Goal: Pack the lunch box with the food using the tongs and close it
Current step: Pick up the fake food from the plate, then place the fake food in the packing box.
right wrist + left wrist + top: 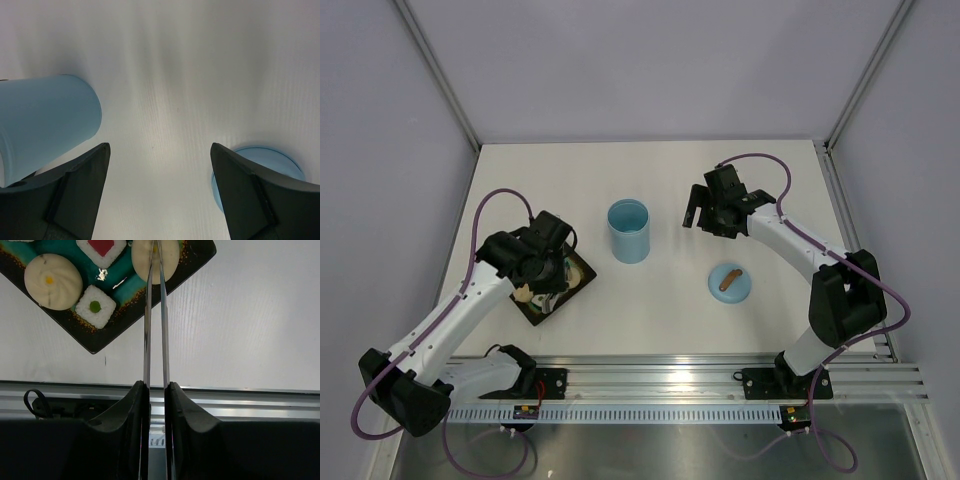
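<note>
The light blue lunch box stands open and upright mid-table; its side shows in the right wrist view as the lunch box. Its blue lid lies flat to the right, also seen as the lid. My left gripper is shut on the silvery tongs, whose nearly closed arms reach over a beige disc of food on the dark tray. The tong tips are cut off by the frame edge. More food there: a beige disc, a red-centred square, a green-centred square. My right gripper hangs open between box and lid.
The dark tray lies at the front left, mostly hidden under my left arm. An aluminium rail runs along the near edge of the table. Grey walls close in the back and both sides.
</note>
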You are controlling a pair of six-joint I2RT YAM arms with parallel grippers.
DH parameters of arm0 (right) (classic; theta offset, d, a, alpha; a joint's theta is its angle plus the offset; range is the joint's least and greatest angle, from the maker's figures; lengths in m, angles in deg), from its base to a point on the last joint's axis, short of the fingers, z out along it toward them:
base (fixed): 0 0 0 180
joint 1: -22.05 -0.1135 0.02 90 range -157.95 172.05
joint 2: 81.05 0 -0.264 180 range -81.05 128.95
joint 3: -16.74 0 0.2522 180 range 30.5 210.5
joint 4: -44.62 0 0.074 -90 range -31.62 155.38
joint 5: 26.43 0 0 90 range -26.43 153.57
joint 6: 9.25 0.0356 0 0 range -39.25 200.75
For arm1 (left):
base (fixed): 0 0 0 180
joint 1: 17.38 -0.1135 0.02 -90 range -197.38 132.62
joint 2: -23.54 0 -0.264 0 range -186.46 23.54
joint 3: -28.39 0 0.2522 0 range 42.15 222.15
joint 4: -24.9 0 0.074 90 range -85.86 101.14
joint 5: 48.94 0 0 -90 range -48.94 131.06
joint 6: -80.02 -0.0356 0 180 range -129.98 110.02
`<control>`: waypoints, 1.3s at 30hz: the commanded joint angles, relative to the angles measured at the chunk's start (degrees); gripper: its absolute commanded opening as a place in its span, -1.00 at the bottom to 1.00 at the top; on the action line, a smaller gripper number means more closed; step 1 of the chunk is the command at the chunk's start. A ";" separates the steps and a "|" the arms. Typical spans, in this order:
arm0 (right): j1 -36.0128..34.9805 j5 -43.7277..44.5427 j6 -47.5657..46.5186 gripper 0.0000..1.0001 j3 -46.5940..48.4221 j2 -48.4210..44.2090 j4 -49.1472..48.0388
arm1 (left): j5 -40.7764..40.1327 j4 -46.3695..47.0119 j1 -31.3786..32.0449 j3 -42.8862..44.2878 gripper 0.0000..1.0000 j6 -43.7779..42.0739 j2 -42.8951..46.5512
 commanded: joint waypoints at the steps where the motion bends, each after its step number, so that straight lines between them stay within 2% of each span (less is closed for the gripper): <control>1: -0.37 -0.18 0.36 0.79 0.06 -2.71 -0.70 | -1.62 -0.03 0.20 2.77 -0.73 -0.10 0.19; 6: -0.37 -0.18 0.36 0.79 0.15 -2.62 -0.79 | -3.56 -1.52 0.20 5.94 -1.00 -0.45 0.28; 12: -0.37 -0.36 0.27 0.79 0.59 -2.09 -0.88 | -4.61 -2.31 0.20 8.49 -1.00 -0.80 0.10; 19: -0.37 -0.18 0.18 0.79 0.32 -2.36 -0.79 | -3.30 -1.09 0.29 22.01 -1.00 -4.32 -1.65; 23: -0.37 -0.18 0.18 0.78 0.50 -2.18 -0.53 | 1.34 3.48 0.29 28.43 -1.00 -6.17 -4.46; 35: -0.46 1.05 0.27 0.79 1.38 -1.57 0.70 | 12.07 13.76 2.31 28.01 -1.00 -6.35 -9.56; 39: -0.37 1.14 0.18 0.79 1.64 -1.56 0.88 | 11.91 14.91 3.10 26.77 -1.00 -5.90 -10.71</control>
